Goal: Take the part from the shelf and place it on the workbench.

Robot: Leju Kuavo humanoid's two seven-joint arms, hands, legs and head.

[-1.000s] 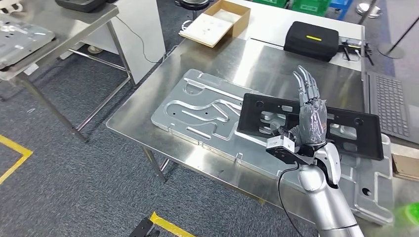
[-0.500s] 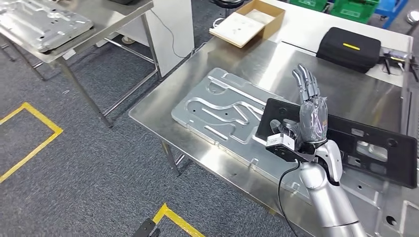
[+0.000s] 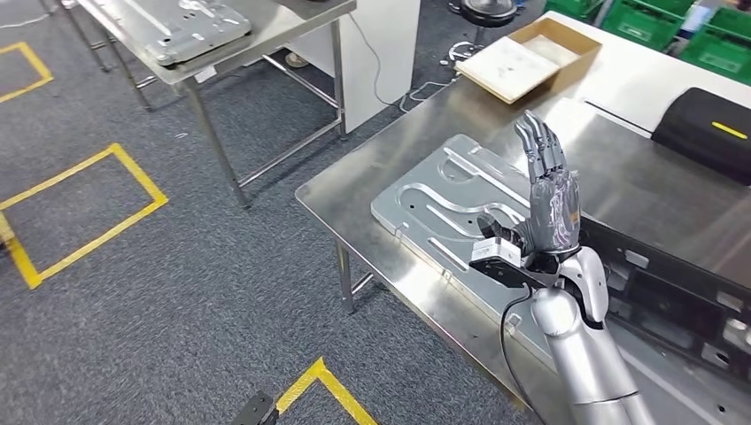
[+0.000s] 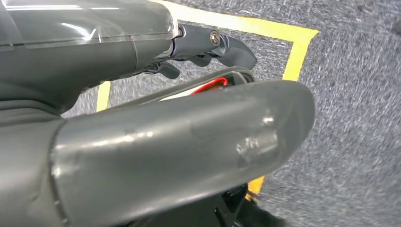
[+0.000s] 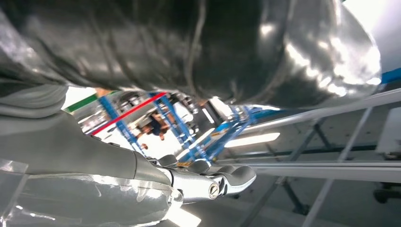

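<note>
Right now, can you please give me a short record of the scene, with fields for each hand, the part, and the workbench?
right hand: raised, fingers straight and close together, holding nothing
left hand: hangs over the carpet, grip cannot be told
part: black frame lying on the metal plate, not held
workbench: steel top, carries the plate, a black case and a cardboard box
task state: part is down on the workbench

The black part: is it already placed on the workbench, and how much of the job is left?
Looks mostly done. The black part lies flat on the metal plate on the steel workbench. The right robot hand is raised above it, fingers straight and close together, holding nothing. The left robot hand hangs over the floor; whether it is open is unclear. Probably only pulling the arm back remains.
</note>
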